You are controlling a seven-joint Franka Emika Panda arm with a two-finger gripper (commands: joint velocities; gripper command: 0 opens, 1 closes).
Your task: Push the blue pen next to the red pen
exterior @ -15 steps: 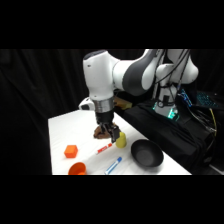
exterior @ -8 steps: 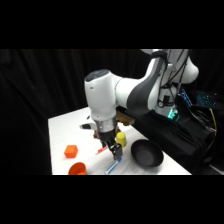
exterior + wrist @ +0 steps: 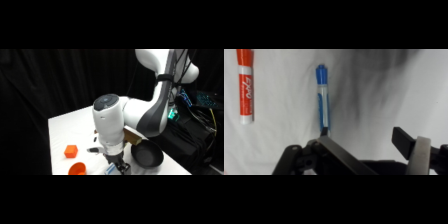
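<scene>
Blue pen (image 3: 322, 100) lies flat on the white table (image 3: 284, 140), its near end just disappearing behind the gripper (image 3: 369, 150) in the wrist view. Red pen (image 3: 245, 85) lies off to one side of it, roughly parallel, clearly apart. From the side, the arm has its gripper low at the table's front edge, close to an orange cup (image 3: 77, 168), an orange block (image 3: 70, 151) and a black bowl (image 3: 146, 155). I can tell the claw is apart; the wrist view shows it. That pen looks light, stiff and smooth, so I would expect it to roll or swivel. A sideways nudge against the middle of its barrel should keep it straight.
</scene>
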